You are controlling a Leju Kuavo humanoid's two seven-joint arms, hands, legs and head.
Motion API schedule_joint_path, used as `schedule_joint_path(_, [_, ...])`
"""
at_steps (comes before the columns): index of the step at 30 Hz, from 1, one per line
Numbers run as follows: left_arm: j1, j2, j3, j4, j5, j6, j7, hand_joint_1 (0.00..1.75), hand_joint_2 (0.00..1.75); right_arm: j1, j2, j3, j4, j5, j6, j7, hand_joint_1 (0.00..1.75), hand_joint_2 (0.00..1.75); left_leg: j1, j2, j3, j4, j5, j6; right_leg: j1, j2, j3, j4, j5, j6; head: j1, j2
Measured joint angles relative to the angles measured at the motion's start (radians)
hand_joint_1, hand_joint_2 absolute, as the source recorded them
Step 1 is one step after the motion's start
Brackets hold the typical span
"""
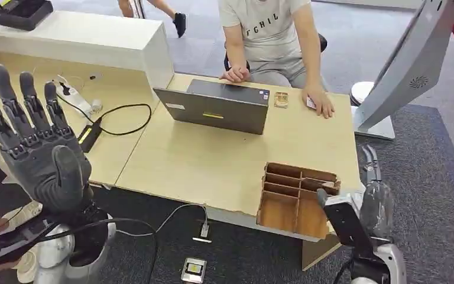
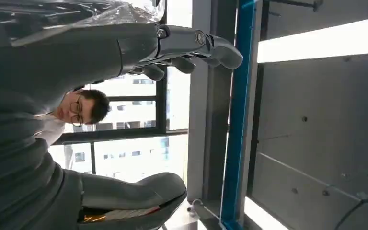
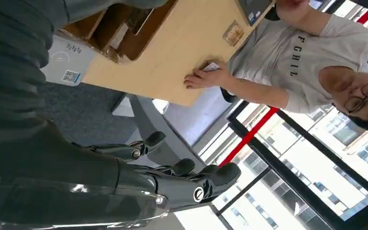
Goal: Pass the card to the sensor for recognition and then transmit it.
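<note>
Left hand (image 1: 32, 142) is raised at the near left, fingers spread, holding nothing. Right hand (image 1: 373, 195) hangs beside the wooden divider box (image 1: 295, 201) at the desk's (image 1: 213, 160) near corner, holding the dark sensor. Farther off, a laptop (image 1: 219, 106). The card (image 1: 311, 103) lies under a seated person's hand (image 1: 321, 103) at the far edge.

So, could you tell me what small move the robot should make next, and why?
Probably shift the right hand left, over the divider box, to hold the sensor ready for the card. The right hand holds the sensor; the left hand is raised with fingers spread, and the card lies by the person's hand, nearer the right hand.
</note>
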Motion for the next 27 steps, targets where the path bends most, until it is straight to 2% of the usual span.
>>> schedule_joint_path(13, [-0.004,0.01,-0.01,0.002,0.018,-0.029,0.0,0.0,1.75,0.017,0.009,-0.004,-0.016,0.086,0.081,0.022,0.0,1.75,0.0,0.0,0.0,0.0,0.0,0.0,0.0,0.0,0.0,0.0,0.0,0.0,0.0,0.0])
schedule_joint_path(20, [-0.01,0.01,-0.01,0.003,0.021,-0.054,0.0,0.0,1.75,0.015,0.019,-0.003,0.008,0.143,0.127,0.049,0.0,1.75,0.0,0.0,0.0,0.0,0.0,0.0,0.0,0.0,0.0,0.0,0.0,0.0,0.0,0.0])
schedule_joint_path(27, [-0.027,0.011,-0.01,0.004,0.023,-0.05,0.0,0.0,1.75,0.0,0.032,0.006,0.04,0.147,0.175,0.054,0.0,1.75,0.0,0.0,0.0,0.0,0.0,0.0,0.0,0.0,0.0,0.0,0.0,0.0,0.0,0.0])
